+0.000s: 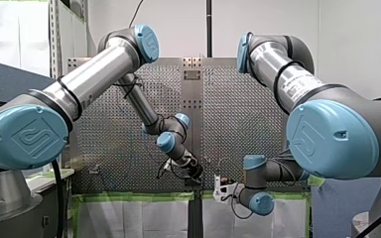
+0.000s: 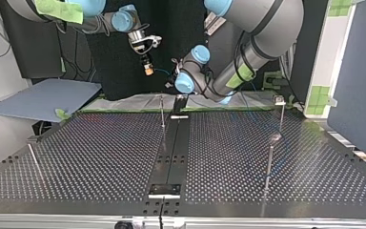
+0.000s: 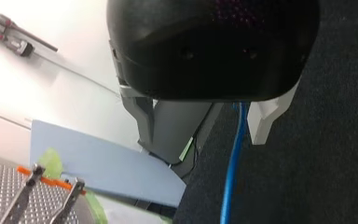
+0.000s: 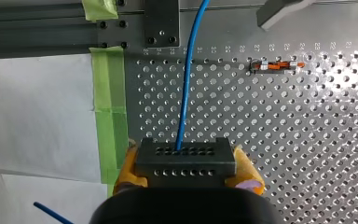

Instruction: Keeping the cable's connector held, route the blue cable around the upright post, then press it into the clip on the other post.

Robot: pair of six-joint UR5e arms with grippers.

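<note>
My right gripper [image 4: 186,169] has its yellow pads shut on the black connector block [image 4: 185,154]. The blue cable [image 4: 185,93] leaves the block and runs ahead over the perforated plate. In the top view this gripper [image 2: 147,68] hangs above the table's far edge. My left gripper [image 3: 214,147] is open, and the blue cable [image 3: 232,177] passes loosely between its grey and white fingers. A clip with orange parts [image 4: 277,65] lies ahead of and beside the right gripper. Thin upright posts [image 2: 162,112] [image 2: 269,157] stand on the table.
Green tape [image 4: 107,107] and white sheeting border the plate's edge. A dark rail [image 2: 171,148] runs down the table's middle. More posts stand at the top view's right [image 2: 281,114] and left [image 2: 34,161]. A blue-grey board [image 2: 45,98] lies off the table's far left.
</note>
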